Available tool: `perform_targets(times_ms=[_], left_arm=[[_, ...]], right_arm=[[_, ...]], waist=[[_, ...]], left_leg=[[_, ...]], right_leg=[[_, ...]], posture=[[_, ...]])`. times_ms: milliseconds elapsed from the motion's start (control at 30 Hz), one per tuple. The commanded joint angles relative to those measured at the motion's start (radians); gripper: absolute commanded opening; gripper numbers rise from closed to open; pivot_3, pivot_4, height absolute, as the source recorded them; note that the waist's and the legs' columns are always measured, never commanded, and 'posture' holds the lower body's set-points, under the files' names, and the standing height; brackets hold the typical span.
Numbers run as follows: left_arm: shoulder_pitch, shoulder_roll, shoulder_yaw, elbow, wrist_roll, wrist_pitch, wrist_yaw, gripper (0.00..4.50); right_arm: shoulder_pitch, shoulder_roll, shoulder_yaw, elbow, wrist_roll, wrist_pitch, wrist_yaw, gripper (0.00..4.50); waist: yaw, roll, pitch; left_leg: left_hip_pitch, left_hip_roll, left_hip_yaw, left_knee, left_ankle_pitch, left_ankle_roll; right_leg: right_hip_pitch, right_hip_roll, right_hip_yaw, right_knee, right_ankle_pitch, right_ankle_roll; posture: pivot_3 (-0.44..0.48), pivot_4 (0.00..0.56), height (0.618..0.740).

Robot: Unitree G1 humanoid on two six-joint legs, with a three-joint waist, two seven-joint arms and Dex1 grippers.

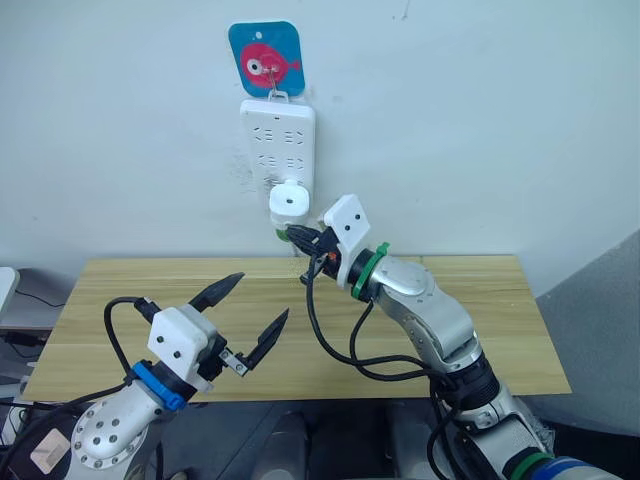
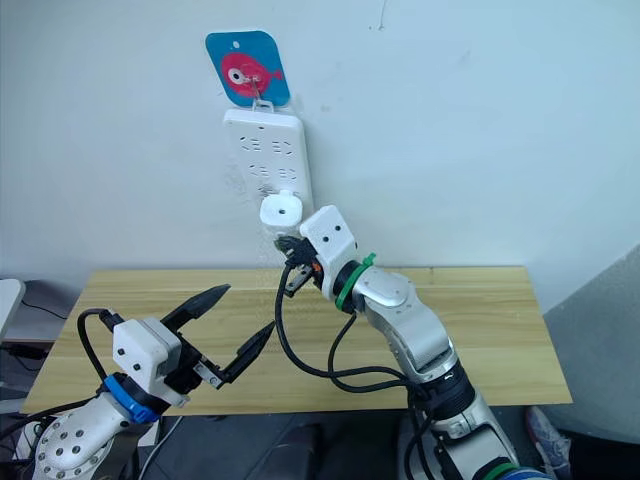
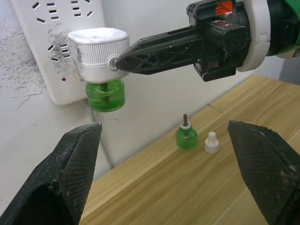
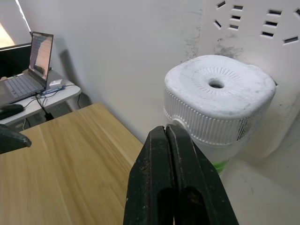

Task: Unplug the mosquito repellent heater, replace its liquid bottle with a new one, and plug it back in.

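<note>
Left wrist view: your right gripper (image 3: 117,61), jaws together, is touching the heater (image 3: 98,51) in the power strip (image 1: 277,140); open them before gripping. Left gripper (image 1: 250,315), jaws apart, is hovering over the desk (image 1: 500,310).

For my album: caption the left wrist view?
Right gripper, shut, touches the plugged-in heater; spare bottle waits on the table.

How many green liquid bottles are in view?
2: one green bottle hangs under the mosquito repellent heater plugged into the power strip; another stands on the table beside a white cap.
</note>
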Motion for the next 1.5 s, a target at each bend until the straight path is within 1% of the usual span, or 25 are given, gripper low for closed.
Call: perform_targets(times_ms=[33,267,533,867,967,1033,1133,1200,1300,1333,1400,1433,1467,1500], left_arm=[[0.002,0.010,-0.006,-0.011,0.005,-0.025,-0.007,4.50],[0.004,0.010,-0.021,-0.007,0.003,-0.023,-0.009,4.50],[-0.001,0.009,-0.021,0.001,0.001,-0.024,-0.007,4.50],[-0.014,0.008,-0.023,0.006,0.000,-0.018,-0.003,4.50],[-0.014,0.011,-0.021,0.007,-0.002,-0.016,-0.005,4.50],[-0.013,0.013,-0.014,0.011,-0.005,-0.016,-0.007,4.50],[-0.023,0.015,0.023,0.032,0.005,-0.030,0.004,4.50],[-0.035,0.024,0.060,0.058,-0.011,-0.021,0.007,4.50],[-0.047,0.041,0.087,0.083,-0.041,-0.010,-0.010,4.50],[-0.049,0.054,0.095,0.089,-0.060,0.000,-0.028,4.50],[-0.055,0.120,0.144,0.121,-0.142,0.067,-0.093,4.50],[-0.062,0.151,0.170,0.142,-0.164,0.083,-0.116,4.50],[-0.071,0.171,0.184,0.156,-0.176,0.094,-0.128,4.50],[-0.085,0.208,0.217,0.188,-0.193,0.101,-0.156,4.50]], right_arm=[[-0.026,0.018,-0.011,-0.011,-0.013,-0.023,-0.021,0.04],[-0.037,0.034,-0.025,0.007,-0.055,-0.021,-0.069,0.04],[-0.034,0.028,-0.036,0.007,-0.132,-0.034,-0.156,0.04],[-0.031,0.046,-0.050,0.018,-0.151,-0.037,-0.203,0.04],[-0.028,0.047,-0.057,0.010,-0.119,-0.017,-0.172,0.04],[-0.010,0.032,-0.050,-0.039,-0.065,-0.002,-0.104,0.04],[0.027,-0.039,-0.037,-0.143,0.024,0.020,0.026,0.04],[0.052,-0.115,-0.034,-0.207,0.076,0.027,0.123,0.04],[0.071,-0.189,-0.048,-0.251,0.127,0.044,0.194,0.65],[0.074,-0.217,-0.061,-0.260,0.140,0.045,0.215,0.98],[0.076,-0.311,-0.129,-0.291,0.188,0.063,0.283,1.71],[0.078,-0.362,-0.160,-0.301,0.210,0.064,0.320,2.09],[0.078,-0.396,-0.178,-0.303,0.225,0.063,0.344,2.38],[0.086,-0.462,-0.221,-0.306,0.249,0.059,0.394,2.77]], waist=[[0.000,0.000,0.000],[0.000,0.000,0.000],[0.003,0.000,0.000],[0.006,0.000,0.000],[0.007,0.000,0.000],[0.007,0.000,0.000],[0.010,0.000,0.000],[0.005,0.000,0.000],[0.002,-0.001,-0.001],[0.000,-0.001,-0.001],[0.001,-0.002,-0.002],[0.002,-0.003,-0.003],[0.003,-0.003,-0.003],[0.005,-0.003,-0.004]], left_leg=[[0.000,0.000,0.000,0.000,0.000,0.000],[0.001,0.000,0.000,0.000,0.000,-0.001],[0.001,0.000,-0.001,0.000,0.002,-0.001],[0.001,0.000,-0.003,0.000,0.004,0.001],[0.001,0.000,-0.003,0.000,0.004,0.001],[0.001,0.000,-0.003,0.000,0.005,0.001],[0.001,0.000,-0.003,0.000,0.004,0.001],[0.000,-0.001,-0.002,-0.001,0.004,0.001],[0.000,0.000,-0.002,-0.003,0.004,0.001],[0.000,0.000,-0.002,-0.003,0.004,0.001],[0.000,0.000,-0.001,-0.003,0.004,0.001],[0.000,0.000,-0.002,-0.003,0.004,0.001],[0.000,0.000,-0.001,-0.002,0.004,0.001],[0.000,0.000,-0.001,-0.002,0.004,0.001]], right_leg=[[0.000,0.000,0.000,0.000,0.000,0.000],[0.000,0.000,0.000,0.001,0.000,0.000],[0.001,0.000,-0.001,0.002,0.000,0.000],[0.001,0.000,-0.002,0.003,0.000,0.000],[0.001,0.000,-0.002,0.004,0.000,-0.001],[0.001,0.000,-0.002,0.004,-0.001,-0.002],[0.001,0.000,-0.002,0.003,0.000,-0.002],[0.000,0.000,-0.002,0.000,0.001,0.000],[0.000,0.000,-0.002,-0.001,0.000,-0.001],[0.000,0.000,-0.002,-0.001,0.000,-0.001],[0.000,0.000,-0.002,-0.001,0.001,0.000],[0.000,0.000,-0.002,-0.001,0.001,0.000],[0.001,0.000,-0.002,-0.001,0.001,0.000],[0.001,0.000,-0.002,-0.002,0.001,0.000]], posture=[[0.068,0.214,0.740],[0.062,0.213,0.740],[0.058,0.212,0.740],[0.061,0.208,0.740],[0.061,0.206,0.740],[0.063,0.204,0.740],[0.067,0.194,0.740],[0.067,0.183,0.740],[0.070,0.171,0.740],[0.075,0.165,0.740],[0.085,0.153,0.740],[0.090,0.148,0.740],[0.098,0.139,0.740],[0.104,0.134,0.740]])
